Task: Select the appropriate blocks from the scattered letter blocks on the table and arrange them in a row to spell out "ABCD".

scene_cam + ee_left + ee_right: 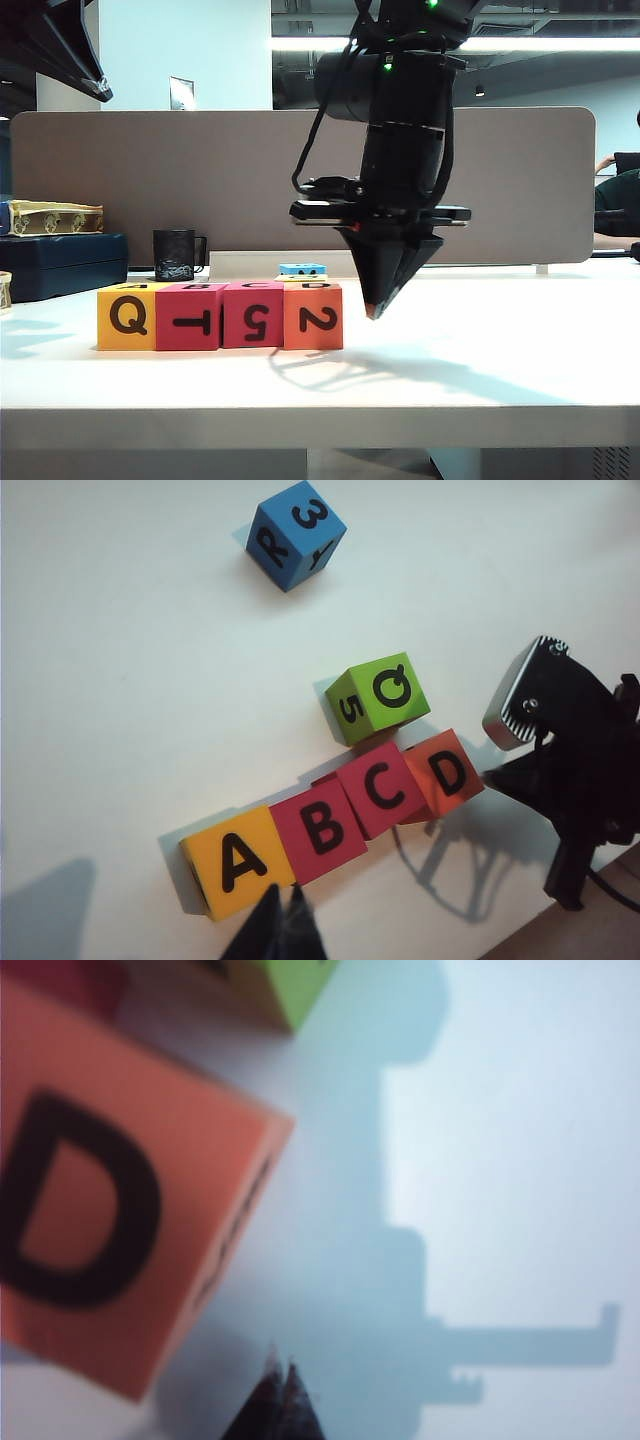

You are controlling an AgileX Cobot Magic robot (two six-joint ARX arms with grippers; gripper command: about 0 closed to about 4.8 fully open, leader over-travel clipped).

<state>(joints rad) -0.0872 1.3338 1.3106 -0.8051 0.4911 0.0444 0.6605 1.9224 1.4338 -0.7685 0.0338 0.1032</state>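
Four blocks stand side by side in a row on the white table. From the front they show Q on yellow, T on pink-red, 5 on pink-red and 2 on orange. Their tops read A, B, C, D. My right gripper hangs shut and empty, tips near the table just right of the orange D block. My left gripper is shut and empty above the table edge in front of the A block.
A lime-green block sits right behind the C and D blocks. A blue block lies farther back. A black mug and dark boxes stand at the back left, before a grey partition.
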